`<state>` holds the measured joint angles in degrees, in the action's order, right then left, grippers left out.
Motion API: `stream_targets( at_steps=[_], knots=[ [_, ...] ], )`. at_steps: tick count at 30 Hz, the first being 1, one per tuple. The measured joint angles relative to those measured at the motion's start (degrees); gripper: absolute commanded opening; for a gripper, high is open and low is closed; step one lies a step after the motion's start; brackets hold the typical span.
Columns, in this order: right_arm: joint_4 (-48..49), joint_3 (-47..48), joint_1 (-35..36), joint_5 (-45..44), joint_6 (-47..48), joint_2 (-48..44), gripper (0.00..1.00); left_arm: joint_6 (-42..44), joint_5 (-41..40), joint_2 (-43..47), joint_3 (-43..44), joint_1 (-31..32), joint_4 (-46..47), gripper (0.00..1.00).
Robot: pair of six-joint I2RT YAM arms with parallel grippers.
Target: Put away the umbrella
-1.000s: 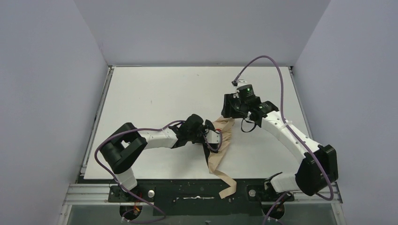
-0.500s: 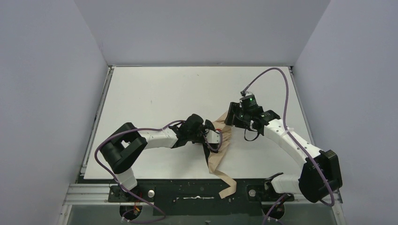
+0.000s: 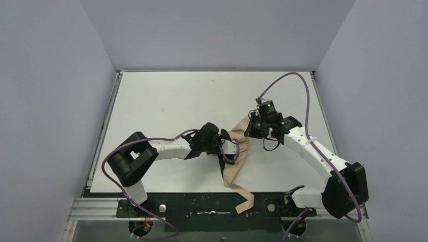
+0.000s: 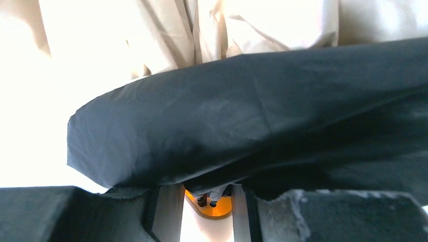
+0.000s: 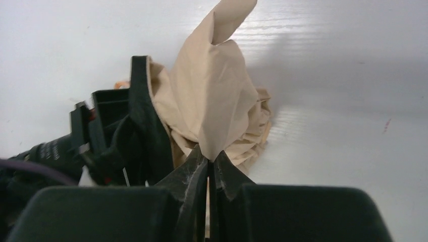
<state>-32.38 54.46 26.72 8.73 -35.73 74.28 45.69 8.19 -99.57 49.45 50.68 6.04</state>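
The umbrella (image 3: 234,169) lies as a crumpled tan bundle near the table's front middle, and a tan strip of it trails over the front edge. My left gripper (image 3: 228,146) is shut on the bundle's left side. In the left wrist view, black fabric (image 4: 252,116) drapes across the left gripper (image 4: 208,194), with tan folds (image 4: 166,35) above it. My right gripper (image 3: 251,128) is shut on a tan flap of the umbrella (image 5: 217,101). The flap stands up from the right gripper's tips (image 5: 209,157). The shaft and handle are hidden.
The white table (image 3: 166,101) is walled by grey panels at the left, back and right. A black frame rail (image 3: 202,205) runs along the front edge between the arm bases. A purple cable (image 3: 295,80) arcs above the right wrist.
My right gripper has moved toward the table's front and nearer to the umbrella and shut on a flap of its tan fabric. The left arm has not moved.
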Motion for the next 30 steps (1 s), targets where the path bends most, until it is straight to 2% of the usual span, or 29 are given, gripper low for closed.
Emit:
stream_targets(
  at_steps=[6,11,18,21,30],
  knots=[
    [-4.0,2.5,2.4,6.7,0.4,-1.7,0.00,0.0,0.8,0.0,0.1,0.3,-0.5,0.00],
    [-1.9,2.3,5.7,9.0,-1.0,-1.7,0.00,0.1,1.0,0.0,0.2,0.3,-1.0,0.00],
    [-2.7,4.0,7.5,5.0,1.1,1.4,0.03,0.2,1.0,0.0,0.2,0.2,-1.3,0.00],
    [-2.8,5.0,7.6,4.6,1.6,3.0,0.00,0.3,0.9,0.0,0.2,0.2,-1.3,0.00],
    [6.6,5.3,7.5,8.7,-1.7,5.9,0.00,-0.1,-0.9,0.0,0.2,0.0,-1.4,0.00]
  ],
)
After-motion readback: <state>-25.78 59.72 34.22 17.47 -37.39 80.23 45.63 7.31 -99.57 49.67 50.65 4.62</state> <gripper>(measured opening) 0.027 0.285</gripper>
